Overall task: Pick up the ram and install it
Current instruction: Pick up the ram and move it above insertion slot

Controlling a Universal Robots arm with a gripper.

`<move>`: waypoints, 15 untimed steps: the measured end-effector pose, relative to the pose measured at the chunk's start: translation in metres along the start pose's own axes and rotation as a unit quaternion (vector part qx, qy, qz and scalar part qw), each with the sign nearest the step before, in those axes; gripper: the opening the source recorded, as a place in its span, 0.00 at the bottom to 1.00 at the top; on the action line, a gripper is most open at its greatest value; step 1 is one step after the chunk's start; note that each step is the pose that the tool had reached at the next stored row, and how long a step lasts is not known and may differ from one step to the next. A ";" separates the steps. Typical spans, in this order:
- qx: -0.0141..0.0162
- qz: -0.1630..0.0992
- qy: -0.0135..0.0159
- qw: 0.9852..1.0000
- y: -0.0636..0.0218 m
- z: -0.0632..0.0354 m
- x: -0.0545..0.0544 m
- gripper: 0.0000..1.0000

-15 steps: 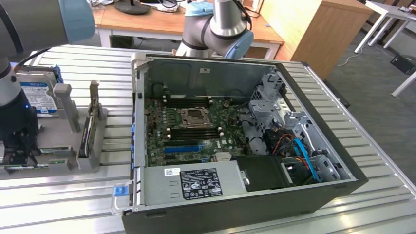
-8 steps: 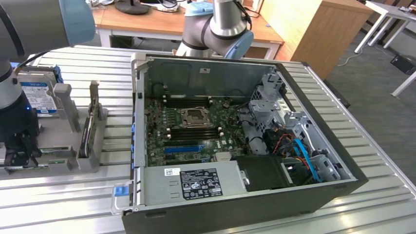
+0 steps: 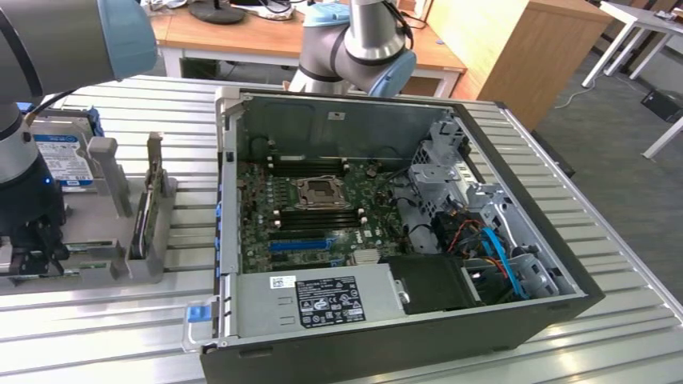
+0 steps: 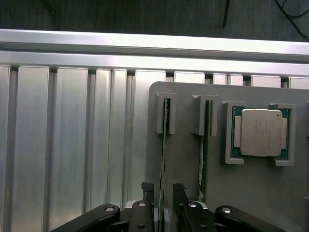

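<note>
Gripper (image 4: pixel 163 194) partly open, ram (image 4: pixel 164 145) on edge between its jaws

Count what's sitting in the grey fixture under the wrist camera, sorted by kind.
RAM sticks: 2
Processor chips: 1
Total: 3

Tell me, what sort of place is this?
Likely a robotics lab in an office: a robot arm, an opened PC case on a slatted metal table, and wooden desks behind.
</note>
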State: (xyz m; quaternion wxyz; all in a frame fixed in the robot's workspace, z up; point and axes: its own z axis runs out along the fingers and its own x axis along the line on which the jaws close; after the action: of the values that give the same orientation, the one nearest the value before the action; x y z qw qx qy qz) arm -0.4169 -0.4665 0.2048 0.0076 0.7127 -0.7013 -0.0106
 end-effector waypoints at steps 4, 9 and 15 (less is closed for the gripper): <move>0.000 0.000 0.000 1.000 -0.0001 0.0001 0.000 0.30; 0.000 0.000 0.000 1.000 -0.0016 0.0001 0.000 0.30; 0.000 0.000 0.000 1.000 -0.0055 0.0001 0.000 0.30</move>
State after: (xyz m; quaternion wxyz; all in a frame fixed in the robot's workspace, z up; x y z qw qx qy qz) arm -0.4114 -0.4665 0.2045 0.0074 0.7128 -0.7013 -0.0107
